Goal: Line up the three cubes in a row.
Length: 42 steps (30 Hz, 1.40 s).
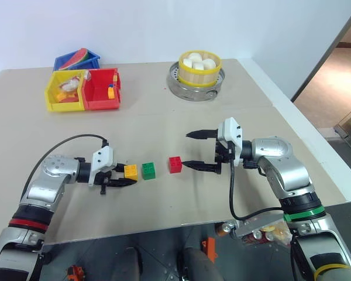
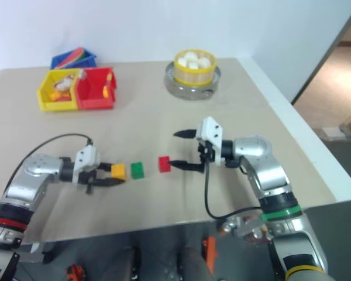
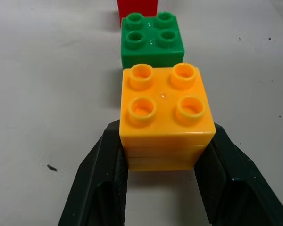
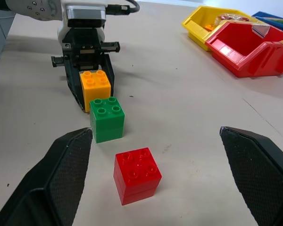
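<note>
Left gripper (image 1: 124, 176) lies low over the table (image 1: 164, 117), near the front edge, pointing toward the right arm, fingers pinching the yellow-orange cube (image 1: 130, 172) from both sides. Cube sits flat on the table, studs up. Green cube (image 1: 148, 170) is just beside it, small gap between them in the left wrist view. Red cube (image 1: 175, 164) is further along the same line, with a wider gap and slightly skewed. Right gripper (image 1: 200, 150) is held level, pointing back at the left one, fingers spread wide, lower fingertip close to the red cube, not touching. Both forearms angle in from the front corners.
</note>
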{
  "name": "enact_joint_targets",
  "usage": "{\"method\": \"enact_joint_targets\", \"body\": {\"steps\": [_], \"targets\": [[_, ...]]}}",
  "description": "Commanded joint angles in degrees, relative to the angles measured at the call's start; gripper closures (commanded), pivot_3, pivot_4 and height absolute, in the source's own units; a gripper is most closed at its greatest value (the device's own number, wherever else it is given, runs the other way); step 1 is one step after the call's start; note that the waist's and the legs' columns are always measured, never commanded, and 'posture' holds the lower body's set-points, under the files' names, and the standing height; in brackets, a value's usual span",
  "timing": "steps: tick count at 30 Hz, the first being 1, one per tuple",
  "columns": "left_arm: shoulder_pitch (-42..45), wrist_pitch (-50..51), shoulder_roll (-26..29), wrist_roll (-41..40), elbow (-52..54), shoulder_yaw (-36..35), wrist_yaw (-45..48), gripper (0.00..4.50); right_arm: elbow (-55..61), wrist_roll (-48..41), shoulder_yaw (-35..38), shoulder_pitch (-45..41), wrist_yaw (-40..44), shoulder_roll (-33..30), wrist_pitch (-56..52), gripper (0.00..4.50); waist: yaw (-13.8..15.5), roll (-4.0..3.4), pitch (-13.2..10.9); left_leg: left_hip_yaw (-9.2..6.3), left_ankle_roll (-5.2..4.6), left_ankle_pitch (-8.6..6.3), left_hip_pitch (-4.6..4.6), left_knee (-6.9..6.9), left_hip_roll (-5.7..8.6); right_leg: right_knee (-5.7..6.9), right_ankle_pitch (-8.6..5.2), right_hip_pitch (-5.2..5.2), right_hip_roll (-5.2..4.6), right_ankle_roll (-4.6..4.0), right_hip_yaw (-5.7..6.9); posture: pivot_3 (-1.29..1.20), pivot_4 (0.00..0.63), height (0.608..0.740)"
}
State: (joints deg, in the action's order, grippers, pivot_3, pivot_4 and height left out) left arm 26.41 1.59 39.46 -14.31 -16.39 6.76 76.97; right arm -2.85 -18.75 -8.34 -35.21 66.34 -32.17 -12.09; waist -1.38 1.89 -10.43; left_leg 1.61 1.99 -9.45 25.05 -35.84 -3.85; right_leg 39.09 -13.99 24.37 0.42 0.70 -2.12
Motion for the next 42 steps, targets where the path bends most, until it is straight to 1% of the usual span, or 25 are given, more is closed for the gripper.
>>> {"method": "enact_joint_targets", "body": {"steps": [1,10,31,42], "targets": [[0.7,-0.7,1.8,-0.4,0.5,-1.4,1.3,2.88,2.5,-0.4,1.1,-0.8,0.4,-0.8,0.0,0.0,0.0,0.0,0.0,0.02,0.0,0.0,0.0,-0.01,0.0,0.0,0.0,0.0,-0.01,0.0,-0.02,0.0,0.15,0.74],[-0.7,-1.7,5.3,-1.1,0.4,-3.5,2.8,2.88,4.8,-0.6,1.2,0.8,0.1,-1.5,-0.9,0.0,0.0,0.0,0.0,0.03,0.0,0.0,0.0,0.0,0.0,0.0,0.0,0.01,-0.01,0.0,-0.03,0.0,0.15,0.74],[-1.3,-2.8,5.1,1.5,-1.1,-1.6,3.9,2.88,6.1,-0.3,1.5,1.9,-0.9,-2.6,-1.6,0.0,0.1,0.0,0.0,0.04,0.0,0.0,0.0,-0.02,-0.01,0.0,0.0,0.01,-0.01,0.0,-0.03,0.0,0.15,0.74],[0.8,-4.3,4.2,4.0,-4.4,-0.1,2.7,2.88,5.7,-0.1,1.5,1.8,-1.4,-2.7,-1.5,0.0,0.1,0.0,0.0,0.02,0.0,0.01,-0.03,-0.08,0.0,0.04,0.04,-0.03,-0.01,-0.02,-0.03,0.0,0.15,0.74]]}}
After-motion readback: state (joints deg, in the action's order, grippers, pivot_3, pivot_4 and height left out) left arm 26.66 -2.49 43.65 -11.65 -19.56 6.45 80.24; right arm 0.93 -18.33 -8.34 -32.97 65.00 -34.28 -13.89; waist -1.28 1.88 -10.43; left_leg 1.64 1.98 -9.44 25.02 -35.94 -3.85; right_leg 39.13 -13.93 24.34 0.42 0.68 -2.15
